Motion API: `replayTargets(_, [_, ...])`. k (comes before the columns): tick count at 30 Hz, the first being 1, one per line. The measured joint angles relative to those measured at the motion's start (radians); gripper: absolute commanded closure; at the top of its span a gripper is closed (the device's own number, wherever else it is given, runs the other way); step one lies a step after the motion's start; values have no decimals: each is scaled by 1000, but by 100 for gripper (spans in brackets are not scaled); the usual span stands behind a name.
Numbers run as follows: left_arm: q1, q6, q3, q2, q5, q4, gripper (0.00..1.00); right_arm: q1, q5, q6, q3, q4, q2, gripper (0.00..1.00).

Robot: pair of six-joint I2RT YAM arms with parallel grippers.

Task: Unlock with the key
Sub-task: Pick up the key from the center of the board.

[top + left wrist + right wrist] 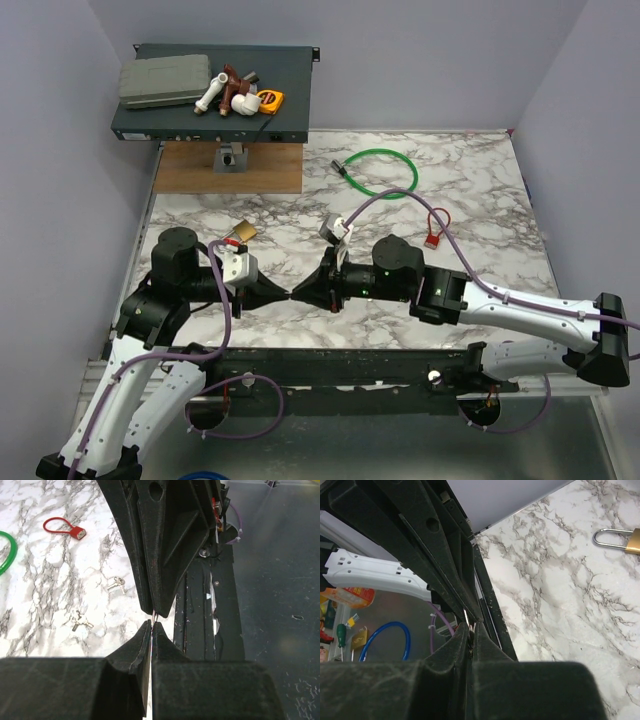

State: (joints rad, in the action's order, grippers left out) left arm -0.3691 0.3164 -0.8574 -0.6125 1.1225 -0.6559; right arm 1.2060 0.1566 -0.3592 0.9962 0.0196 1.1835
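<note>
My left gripper (283,293) and right gripper (298,292) meet tip to tip above the marble table's near edge. Both are shut, pinching a thin silvery sliver between them: the key (154,615), seen edge-on. In the left wrist view my left gripper (151,624) touches the right one's fingers (165,555). In the right wrist view the key (465,617) shows as a bright strip above my right gripper (471,626). The brass padlock (240,232) with silver shackle lies on the table behind the left arm; it also shows in the right wrist view (620,540).
Two small sets of keys (116,583) (80,622) lie on the marble. A green cable loop (380,172) and a red padlock (437,232) lie further back. A dark box (215,95) with pipe fittings and a wooden board (230,168) stand back left.
</note>
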Motion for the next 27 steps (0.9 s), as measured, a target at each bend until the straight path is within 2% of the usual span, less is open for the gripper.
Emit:
replayTargets(13, [-13,12,0,0,-3,-18,100,12,-65,-173,-203,253,-79,99])
replayTargets(22, [-13,-73,1,10,-3,42,99,6,-121,-222,-271,330,-107,99])
replayTargets(25, [-13,-109,5,18,-3,77,71,6,-123,-225,-272,347,-109,99])
replayTargets(27, [-13,-121,7,18,-3,90,63,6,-123,-225,-272,356,-109,99])
